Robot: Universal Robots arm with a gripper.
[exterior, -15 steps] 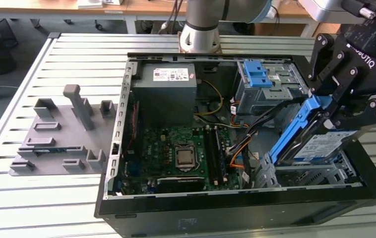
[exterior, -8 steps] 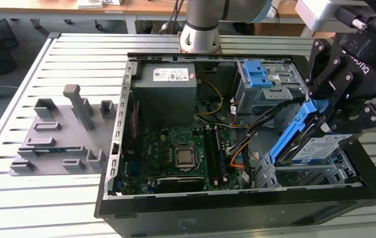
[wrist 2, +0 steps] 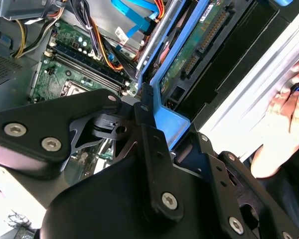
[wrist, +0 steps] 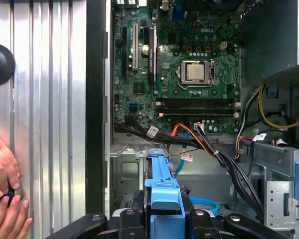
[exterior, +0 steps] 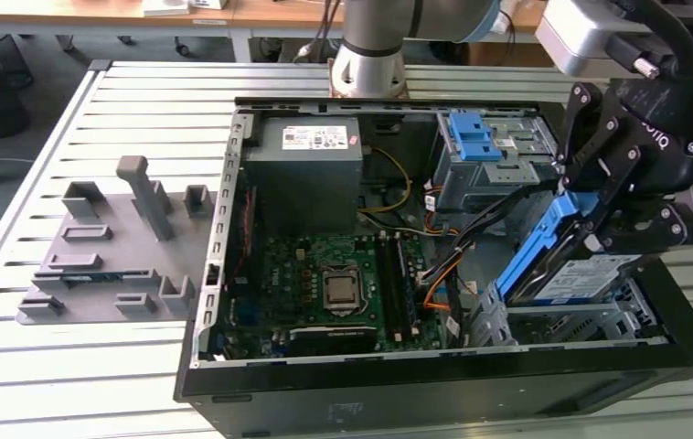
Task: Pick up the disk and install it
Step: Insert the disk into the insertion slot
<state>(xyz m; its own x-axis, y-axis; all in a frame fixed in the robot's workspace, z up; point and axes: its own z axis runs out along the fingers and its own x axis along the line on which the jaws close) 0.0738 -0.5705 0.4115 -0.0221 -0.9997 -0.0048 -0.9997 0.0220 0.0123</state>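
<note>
My gripper [exterior: 619, 208] is shut on the disk [exterior: 576, 273], a silver drive with a white-and-blue label in a blue carrier frame. The disk hangs tilted, its lower end just above the metal drive cage [exterior: 566, 322] at the case's corner on the exterior view's right. In the second wrist view the gripper [wrist 2: 177, 137] clamps the blue carrier, and the disk [wrist 2: 189, 55] shows its green circuit side. In the first wrist view the disk's blue carrier [wrist: 162, 181] stands on edge between the fingers [wrist: 133, 219].
The open computer case [exterior: 444, 389] lies on a slatted metal table [exterior: 29, 384]. Inside are a motherboard [exterior: 335, 283], a grey power supply [exterior: 310, 155], blue latches [exterior: 474, 137] and loose cables [wrist: 209, 144]. A grey fixture [exterior: 115, 247] lies beside the case. A person's hands [wrist: 2, 189] rest on the table.
</note>
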